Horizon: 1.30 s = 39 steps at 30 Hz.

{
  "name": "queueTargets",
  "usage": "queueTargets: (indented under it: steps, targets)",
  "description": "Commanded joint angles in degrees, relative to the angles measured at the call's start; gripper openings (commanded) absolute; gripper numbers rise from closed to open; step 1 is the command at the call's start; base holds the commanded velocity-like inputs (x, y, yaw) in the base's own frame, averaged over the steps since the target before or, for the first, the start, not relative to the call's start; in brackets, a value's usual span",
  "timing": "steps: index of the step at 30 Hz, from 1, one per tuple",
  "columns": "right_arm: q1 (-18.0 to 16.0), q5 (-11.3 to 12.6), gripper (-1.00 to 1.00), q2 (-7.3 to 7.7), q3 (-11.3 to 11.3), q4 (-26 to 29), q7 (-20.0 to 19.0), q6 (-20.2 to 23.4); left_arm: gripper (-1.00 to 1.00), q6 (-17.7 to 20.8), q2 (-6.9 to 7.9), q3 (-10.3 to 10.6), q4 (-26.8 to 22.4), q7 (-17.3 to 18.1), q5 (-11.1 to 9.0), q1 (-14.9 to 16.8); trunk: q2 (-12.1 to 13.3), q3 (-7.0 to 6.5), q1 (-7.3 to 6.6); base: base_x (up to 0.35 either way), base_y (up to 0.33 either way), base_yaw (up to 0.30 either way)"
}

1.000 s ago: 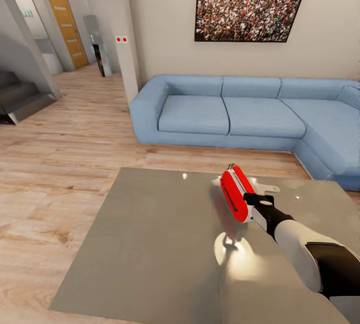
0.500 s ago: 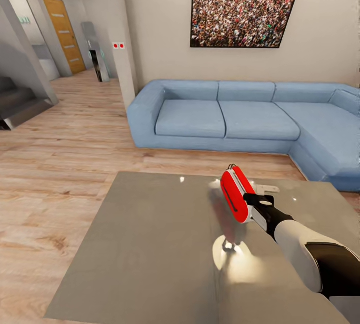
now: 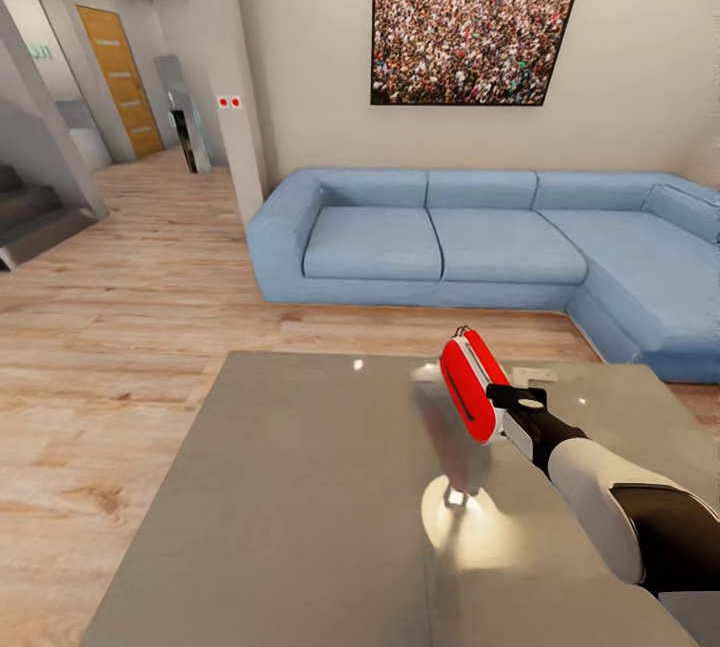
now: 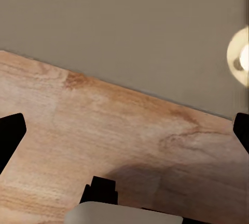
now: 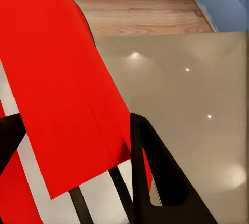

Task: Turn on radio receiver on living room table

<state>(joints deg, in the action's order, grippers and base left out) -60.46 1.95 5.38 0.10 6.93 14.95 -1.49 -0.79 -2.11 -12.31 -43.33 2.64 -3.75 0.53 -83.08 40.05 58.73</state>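
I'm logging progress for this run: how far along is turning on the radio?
Done: the robot is at the grey table in the living room, and the radio receiver is lifted off it. In hand: the right tool grips the radio, tilted above the tabletop. Left: switching it on; nothing visible shows it is on yet.

we've got a blue corner sofa [image 3: 470, 242], a framed crowd photo [image 3: 470, 27] above it, and an orange door [image 3: 112, 77] down the hall

A home living room: blue corner sofa [image 3: 480, 242], framed crowd photo [image 3: 472, 27].
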Motion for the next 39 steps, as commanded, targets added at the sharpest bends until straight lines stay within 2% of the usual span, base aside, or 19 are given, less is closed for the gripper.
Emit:
queueTargets:
  steps: [1, 25, 30, 32, 34, 35, 36, 39]
  targets:
    - [-0.01, -0.03, -1.0, -0.01, 0.03, 0.32, -0.19, -0.01, 1.0, 0.0, 0.0, 0.0, 0.0, 0.0, 0.0, 0.0, 0.0, -0.1, 0.0, 0.0, 0.0, -0.098]
    - [-0.01, -0.06, -1.0, -0.02, 0.19, 0.37, -0.01, -0.05, 1.0, 0.0, -0.01, 0.0, 0.0, 0.0, -0.03, 0.0, 0.0, -0.44, 0.0, 0.0, 0.0, -0.015]
    - [-0.01, 0.18, -1.0, 0.43, 0.09, 0.03, -0.29, -0.14, 1.0, 0.0, 0.03, 0.0, 0.0, 0.0, 0.03, 0.0, 0.0, -0.44, 0.0, 0.0, 0.0, 0.0]
    - [-0.01, 0.07, -1.0, 1.02, 0.01, 0.02, -3.38, -0.35, 1.0, 0.0, 0.07, 0.0, 0.0, 0.0, 0.05, 0.0, 0.0, -0.44, 0.0, 0.0, 0.0, 0.0]
    - [-0.01, -0.01, -1.0, 4.0, -0.08, 0.06, -12.29, -0.53, 1.0, 0.0, 0.08, 0.0, 0.0, 0.0, 0.05, 0.0, 0.0, -0.44, 0.0, 0.0, 0.0, 0.0]
    - [-0.01, 0.22, -1.0, 6.35, -0.13, 0.08, -18.12, -0.57, 1.0, 0.0, 0.08, 0.0, 0.0, 0.0, 0.05, 0.0, 0.0, -0.44, 0.0, 0.0, 0.0, 0.0]
    - [-0.01, 0.67, -1.0, 7.95, -0.16, 0.12, -21.46, -0.61, 1.0, 0.0, 0.07, 0.0, 0.0, 0.0, 0.05, 0.0, 0.0, -0.44, 0.0, 0.0, 0.0, 0.0]
    - [-0.01, 1.55, -1.0, 9.31, -0.18, 0.3, -22.04, -0.68, 1.0, 0.0, 0.02, 0.0, 0.0, 0.0, 0.06, -0.01, 0.0, -0.44, 0.0, 0.0, 0.0, 0.0]
